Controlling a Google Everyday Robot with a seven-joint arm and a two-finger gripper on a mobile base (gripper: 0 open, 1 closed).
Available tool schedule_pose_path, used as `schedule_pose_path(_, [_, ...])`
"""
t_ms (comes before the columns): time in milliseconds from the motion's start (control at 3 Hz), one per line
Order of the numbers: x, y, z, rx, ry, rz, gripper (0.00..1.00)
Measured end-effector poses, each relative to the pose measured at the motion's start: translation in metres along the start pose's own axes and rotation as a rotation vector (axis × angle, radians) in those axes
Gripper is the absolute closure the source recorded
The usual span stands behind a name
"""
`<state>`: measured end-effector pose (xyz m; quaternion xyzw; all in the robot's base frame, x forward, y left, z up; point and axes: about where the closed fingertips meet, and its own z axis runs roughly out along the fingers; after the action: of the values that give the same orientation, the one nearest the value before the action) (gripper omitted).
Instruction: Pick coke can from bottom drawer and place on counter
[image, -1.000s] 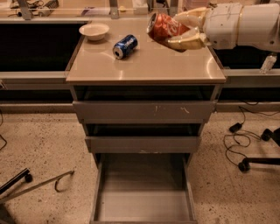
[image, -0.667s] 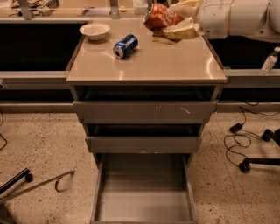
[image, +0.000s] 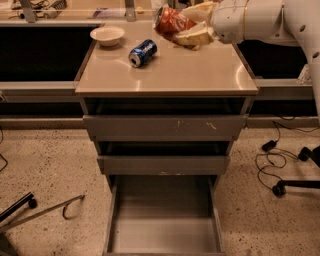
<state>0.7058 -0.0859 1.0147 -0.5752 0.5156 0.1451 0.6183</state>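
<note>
The gripper (image: 184, 25) hangs over the back right part of the table (image: 200, 75), the glossy beige top of the grey drawer cabinet, at the end of a white arm (image: 260, 20) reaching in from the right. Its jaws are clamped on the coke can (image: 170, 21), one above and one below; the can is tilted, its silver top pointing up and to the left. The can is held clear of the table. Just to the left of it, a blue can (image: 143, 52) lies on its side on the table, and a white bowl (image: 107, 35) sits near the back left corner. Below, the two upper drawers (image: 162, 127) stand slightly pulled out. The bottom drawer (image: 165, 235) is drawn out fully, showing a plain grey floor. Black cables (image: 280, 155) trail over the speckled ground to the right
</note>
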Motion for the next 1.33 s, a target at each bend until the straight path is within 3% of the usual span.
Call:
schedule_pose_path(333, [0.008,-0.015,0.003,0.036,0.035,-0.024,1.00])
schedule_pose_path(667, [0.031,-0.038,0.009,0.079,0.091,-0.022,1.00])
schedule_pose_path(1000, [0.063,-0.045,0.006,0.108,0.146,0.036,1.00])
schedule_pose_path(1333, [0.089,-0.036,-0.002,0.118,0.185,0.112,1.00])
